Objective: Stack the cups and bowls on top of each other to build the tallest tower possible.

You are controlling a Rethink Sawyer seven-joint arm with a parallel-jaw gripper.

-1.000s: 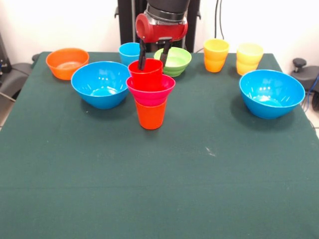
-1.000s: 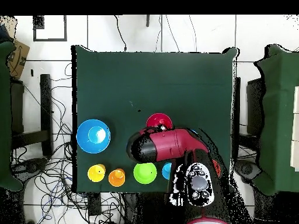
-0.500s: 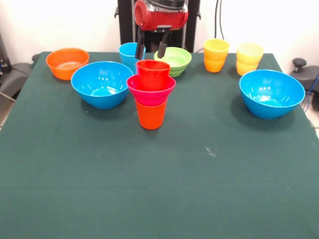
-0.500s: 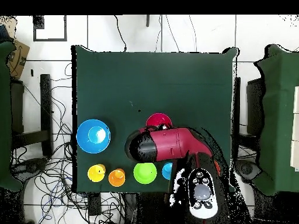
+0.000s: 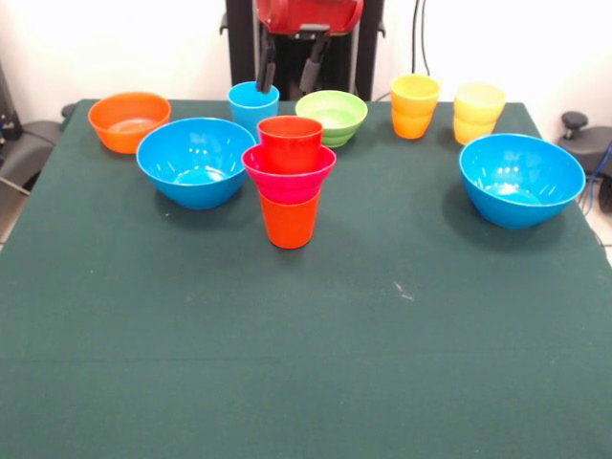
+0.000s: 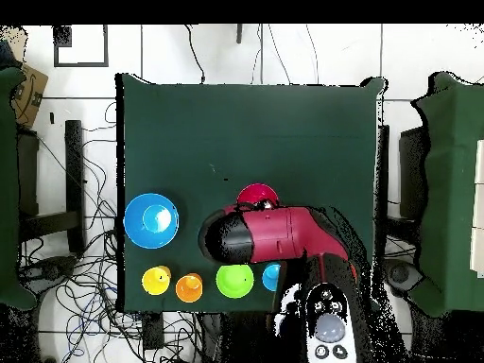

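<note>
Frontally, the gripper is seen spread and empty above the tower. Overhead, the tower is mostly hidden by the arm.

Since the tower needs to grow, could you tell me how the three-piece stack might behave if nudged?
The tower probably tips easily: a wide pink-red bowl sits on a narrow orange cup, with a red cup on top. Glossy plastic suggests light, slippery pieces that may slide apart.

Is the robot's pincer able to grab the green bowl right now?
Not yet. The open pincer hangs above the tower, not the green bowl, which sits alone with nothing on top or inside.
</note>
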